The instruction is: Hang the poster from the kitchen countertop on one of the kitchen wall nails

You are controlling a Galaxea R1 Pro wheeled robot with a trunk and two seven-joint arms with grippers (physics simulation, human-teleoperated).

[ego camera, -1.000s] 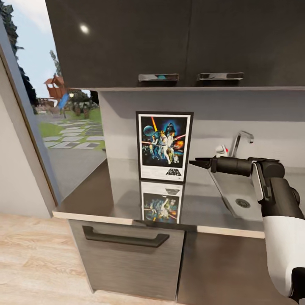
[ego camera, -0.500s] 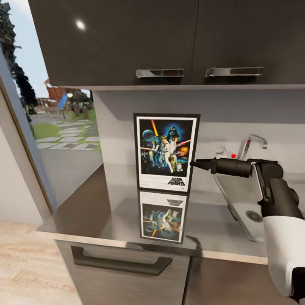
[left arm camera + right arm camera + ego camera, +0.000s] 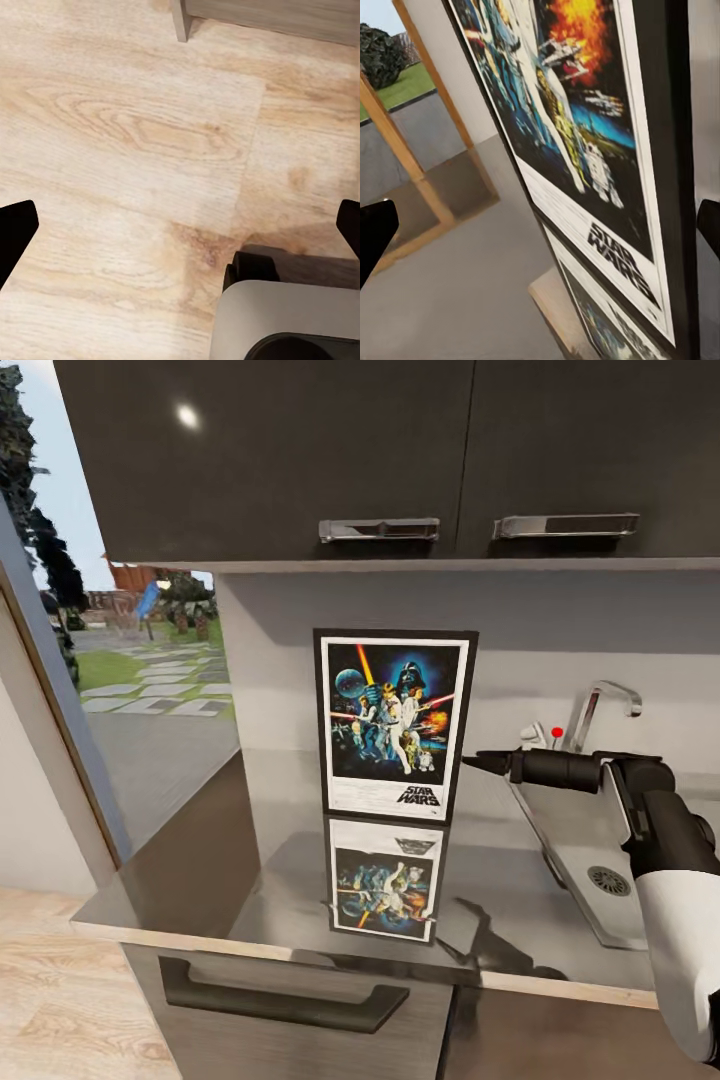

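Head view, poster: poster (image 3: 395, 725) stands upright around the middle of the kitchen countertop (image 3: 200, 860), clear of the pale wall, below the dark upper cabinets (image 3: 300, 450); its dimmer reflection lies on the glossy top in front of it.
Head view, right gripper: right gripper (image 3: 472, 763) points at the poster's right edge, just beside it, low on the frame; contact cannot be told. Fingers seen edge-on as one dark tip, so spread cannot be told here.
Head view, sink side: steel sink (image 3: 600, 860) and chrome tap (image 3: 600, 705) sit under and behind the right forearm.
Head view, left of counter: window (image 3: 130, 650) onto a garden.
Left wrist view, left gripper: left gripper (image 3: 180, 225) faces the wooden floor (image 3: 135, 135); dark fingertips (image 3: 15, 229) at opposite picture edges, wide apart, nothing between.
Right wrist view, right gripper: fingertips (image 3: 375, 232) stand wide apart; poster (image 3: 585, 150) looms close between them, "STAR WARS" title readable, countertop (image 3: 472, 300) beneath.
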